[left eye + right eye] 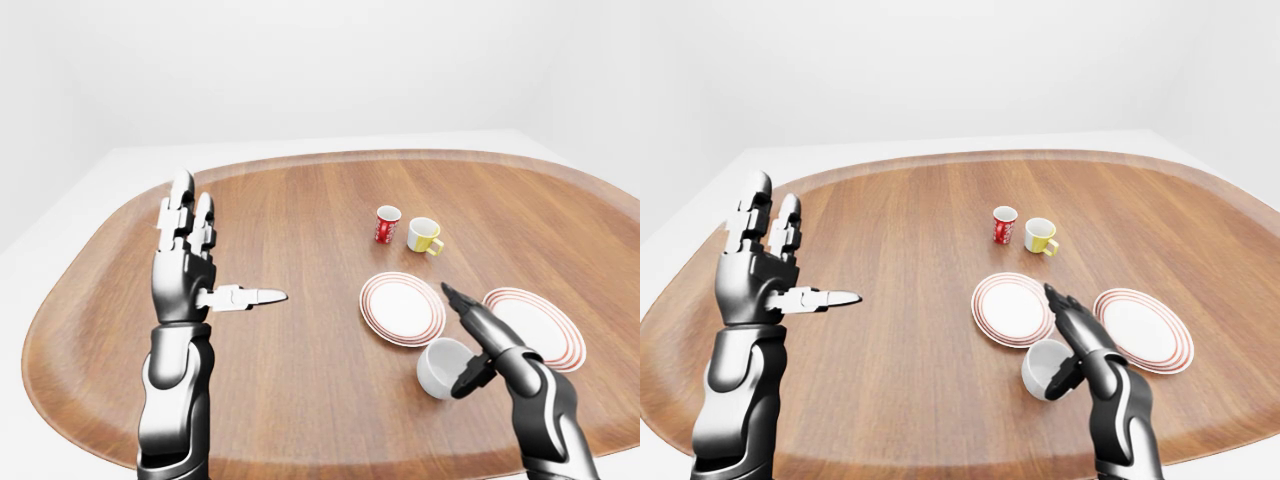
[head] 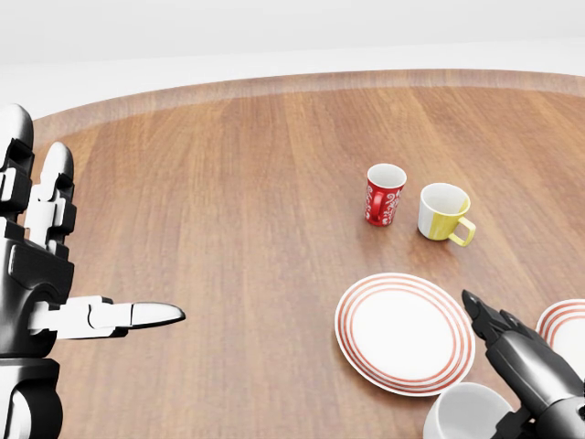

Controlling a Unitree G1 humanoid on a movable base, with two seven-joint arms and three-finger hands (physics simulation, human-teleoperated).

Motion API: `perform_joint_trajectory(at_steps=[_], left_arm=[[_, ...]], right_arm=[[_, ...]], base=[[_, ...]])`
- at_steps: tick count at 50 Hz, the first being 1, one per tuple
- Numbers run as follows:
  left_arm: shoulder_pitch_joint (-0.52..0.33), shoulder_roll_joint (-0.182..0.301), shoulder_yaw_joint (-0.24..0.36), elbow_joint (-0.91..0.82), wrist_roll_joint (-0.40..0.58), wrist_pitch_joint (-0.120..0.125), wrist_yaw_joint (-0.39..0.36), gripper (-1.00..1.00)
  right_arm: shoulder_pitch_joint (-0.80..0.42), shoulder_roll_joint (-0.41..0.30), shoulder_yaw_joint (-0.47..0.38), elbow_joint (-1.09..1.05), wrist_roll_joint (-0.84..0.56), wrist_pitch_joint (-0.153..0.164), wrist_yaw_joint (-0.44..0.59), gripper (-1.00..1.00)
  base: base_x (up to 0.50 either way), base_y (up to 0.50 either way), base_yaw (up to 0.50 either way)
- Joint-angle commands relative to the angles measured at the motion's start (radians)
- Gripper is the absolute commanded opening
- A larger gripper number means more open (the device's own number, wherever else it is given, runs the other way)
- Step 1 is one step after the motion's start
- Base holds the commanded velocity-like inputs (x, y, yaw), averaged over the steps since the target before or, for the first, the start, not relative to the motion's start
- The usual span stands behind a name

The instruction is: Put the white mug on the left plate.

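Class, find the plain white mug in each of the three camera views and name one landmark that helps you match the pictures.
Left-eye view: the plain white mug lies lower right, below the left red-ringed plate.
Head view: white mug at the bottom edge, right, partly cut off.
Right-eye view: white mug lower centre-right, beside the right hand.
Shared landmark: the red patterned mug.

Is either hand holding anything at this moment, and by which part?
The right hand rests against the plain white mug at its rim side, fingers extended, not visibly closed round it. The left hand is open and holds nothing.
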State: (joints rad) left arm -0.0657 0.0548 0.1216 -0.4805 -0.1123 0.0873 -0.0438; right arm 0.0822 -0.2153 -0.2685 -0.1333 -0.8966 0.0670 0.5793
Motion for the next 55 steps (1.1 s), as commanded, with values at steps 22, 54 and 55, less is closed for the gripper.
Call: perform_joint_trajectory(at_steps=[22, 54, 55], left_arm=[[0.001, -0.001, -0.001, -0.003, 0.0, 0.0, 0.0, 0.98], [0.001, 0.0, -0.001, -0.003, 0.0, 0.0, 0.0, 0.97], [0.001, 0.0, -0.001, -0.003, 0.0, 0.0, 0.0, 0.97]], right_arm=[[-0.019, -0.011, 0.023, 0.066, -0.025, -0.018, -0.048, 1.0], [-0.028, -0.012, 0.055, 0.111, -0.052, -0.039, -0.09, 1.0], [-0.027, -0.012, 0.056, 0.111, -0.053, -0.039, -0.09, 1.0]], base=[[0.0, 0.0, 0.0], [0.0, 0.0, 0.0], [0.0, 0.0, 0.0]])
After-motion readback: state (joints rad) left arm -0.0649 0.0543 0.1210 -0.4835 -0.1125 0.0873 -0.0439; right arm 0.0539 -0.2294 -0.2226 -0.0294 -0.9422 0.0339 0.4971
